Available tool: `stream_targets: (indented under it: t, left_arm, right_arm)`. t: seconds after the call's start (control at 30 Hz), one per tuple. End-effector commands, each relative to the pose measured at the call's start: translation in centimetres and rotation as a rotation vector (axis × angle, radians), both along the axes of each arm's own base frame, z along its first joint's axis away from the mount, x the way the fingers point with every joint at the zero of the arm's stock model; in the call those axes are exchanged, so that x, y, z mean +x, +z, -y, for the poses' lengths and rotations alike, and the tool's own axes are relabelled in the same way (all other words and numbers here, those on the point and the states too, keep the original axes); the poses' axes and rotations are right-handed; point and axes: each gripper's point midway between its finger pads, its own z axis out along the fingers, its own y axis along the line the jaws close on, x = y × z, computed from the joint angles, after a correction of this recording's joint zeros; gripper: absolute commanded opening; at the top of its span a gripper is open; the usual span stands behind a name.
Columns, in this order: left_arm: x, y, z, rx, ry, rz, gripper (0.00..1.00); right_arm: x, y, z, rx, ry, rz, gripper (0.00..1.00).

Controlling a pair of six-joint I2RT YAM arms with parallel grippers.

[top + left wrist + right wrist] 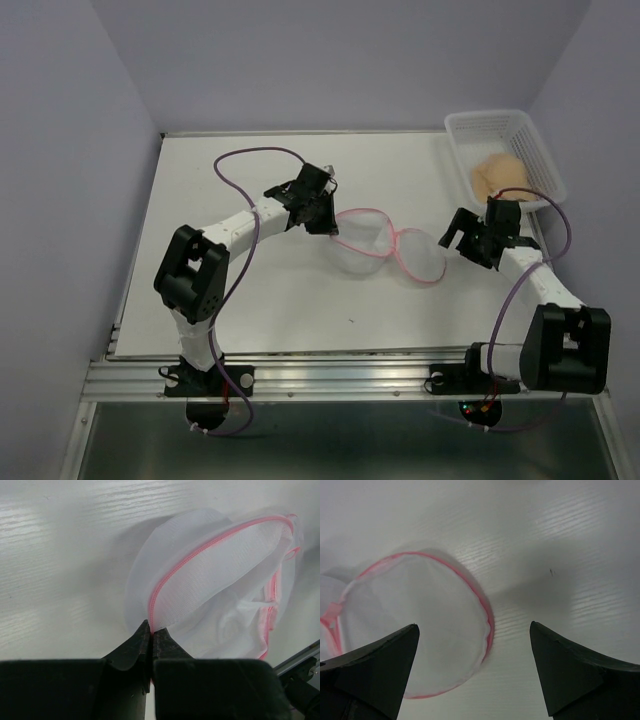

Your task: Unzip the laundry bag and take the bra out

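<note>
The left claw (pixel 151 628) pinches the laundry bag (pixel 220 580) by its pink edge to hold it steady. The right claw (pixel 474 625) is wide open and empty.

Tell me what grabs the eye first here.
The white mesh laundry bag lies splayed open in the middle of the table, its pink edge pinched in the shut left claw. The peach bra sits in the white basket at the far right corner, while the right claw hangs open beside the bag.
</note>
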Motion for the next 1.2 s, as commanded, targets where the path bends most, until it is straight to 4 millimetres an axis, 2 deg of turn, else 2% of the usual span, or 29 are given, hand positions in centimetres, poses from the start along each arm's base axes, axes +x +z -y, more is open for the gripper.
stream_targets:
  t: [0.0,0.13,0.23,0.27,0.33,0.37,0.43,0.47,0.53,0.57,0.6,0.7,0.73,0.77,0.8,0.83,0.87,0.97,1.0,1.07,1.1,1.17]
  left_arm:
    - [1.2,3.6,0.3,-0.048,0.004,0.086,0.1]
    - [1.2,4.1,0.5,-0.067,0.007,0.103,0.1]
    - [1.1,4.1,0.4,-0.07,0.008,0.105,0.1]
    - [1.2,4.3,0.4,-0.072,0.009,0.109,0.1]
    - [1.2,4.4,0.4,-0.077,0.011,0.11,0.1]
    - [1.1,4.3,0.5,-0.077,0.007,0.109,0.1]
    - [1.1,4.4,0.5,-0.082,0.008,0.113,0.1]
    - [1.0,4.4,0.5,-0.082,0.005,0.113,0.1]
    - [1.0,4.6,0.4,-0.085,0.004,0.117,0.1]
    - [0.9,4.7,0.4,-0.086,0.002,0.12,0.1]
    - [1.0,4.9,0.4,-0.086,0.001,0.124,0.1]
    - [0.8,5.1,0.7,-0.095,-0.012,0.132,0.1]
    - [0.7,5.1,0.8,-0.096,-0.019,0.131,0.1]
    - [0.7,5.1,0.9,-0.097,-0.022,0.135,0.1]
    - [0.7,5.0,1.0,-0.092,-0.028,0.135,0.1]
    - [0.6,4.9,1.0,-0.09,-0.035,0.136,0.1]
    - [0.6,4.7,1.1,-0.088,-0.034,0.134,0.1]
    - [0.7,4.3,1.5,-0.095,-0.04,0.128,0.1]
    - [0.8,4.0,1.6,-0.096,-0.042,0.123,0.1]
    - [0.7,3.8,2.1,-0.112,-0.05,0.12,0.1]
    - [0.8,3.5,2.3,-0.114,-0.051,0.114,0.1]
    - [1.0,3.5,2.7,-0.129,-0.054,0.119,0.1]
  right_arm:
    - [0.4,-1.3,-0.8,-0.016,0.073,-0.03,0.95]
    - [0.5,-4.4,-1.2,-0.043,0.095,-0.125,0.86]
    - [0.3,-6.2,-2.5,-0.098,0.152,-0.179,0.75]
    - [0.4,-6.6,-2.3,-0.136,0.144,-0.19,0.7]
    - [0.2,-7.3,-3.0,-0.166,0.157,-0.213,0.6]
    - [0.0,-7.8,-2.7,-0.174,0.139,-0.231,0.45]
    - [-0.2,-8.1,-2.4,-0.197,0.105,-0.239,0.29]
    - [-0.2,-8.0,-2.1,-0.206,0.089,-0.239,0.17]
    - [0.0,-7.0,-1.7,-0.219,0.059,-0.207,0.1]
    - [0.4,-5.7,-1.6,-0.219,0.049,-0.162,0.05]
    - [0.5,-5.6,-1.8,-0.225,0.055,-0.161,0.04]
    - [2.1,0.3,-1.3,-0.248,0.022,-0.018,0.01]
    - [2.4,1.1,-1.5,-0.245,0.034,-0.007,0.01]
    - [2.0,2.7,-2.0,-0.24,0.059,0.003,0.01]
    - [3.0,5.6,-3.2,-0.246,0.104,0.064,0.01]
    - [3.0,7.0,-3.8,-0.254,0.125,0.082,0.01]
    - [2.9,9.2,-4.3,-0.262,0.141,0.106,0.01]
    - [2.5,11.9,-5.7,-0.282,0.162,0.142,0.01]
    - [2.8,13.4,-6.0,-0.281,0.159,0.175,0.01]
    - [2.7,14.4,-7.5,-0.279,0.196,0.198,0.01]
    - [3.0,15.6,-8.1,-0.287,0.201,0.226,0.01]
    - [2.9,16.4,-10.5,-0.288,0.266,0.251,0.01]
